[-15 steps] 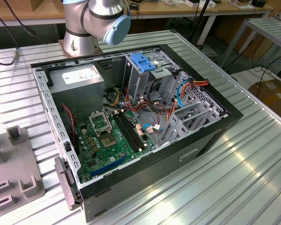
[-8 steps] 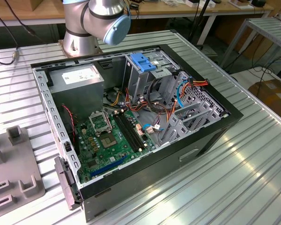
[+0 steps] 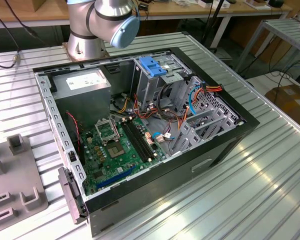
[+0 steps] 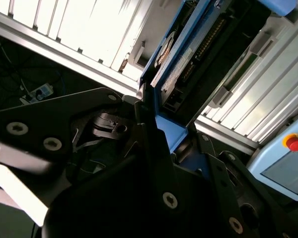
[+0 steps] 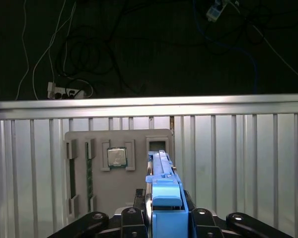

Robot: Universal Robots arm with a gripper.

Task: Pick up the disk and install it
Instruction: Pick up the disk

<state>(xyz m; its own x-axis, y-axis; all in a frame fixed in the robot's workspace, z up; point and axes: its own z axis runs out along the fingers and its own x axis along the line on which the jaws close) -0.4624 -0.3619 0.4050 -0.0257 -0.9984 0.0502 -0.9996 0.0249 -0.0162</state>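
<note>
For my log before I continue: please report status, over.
Gripper shut on the disk, edge-on in the first wrist view. Grey fixture lies beyond it. Computer case open, disk not yet installed.

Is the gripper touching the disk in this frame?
Touching. In the first wrist view the gripper presses against both sides of the disk, with no gap between them.

The arm (image 3: 102,22) is cut off at the exterior view's top, the grey tray (image 3: 10,195) at its left; in the first wrist view, the pincer (image 5: 165,213) hides one end of the disk (image 5: 161,166).
</note>
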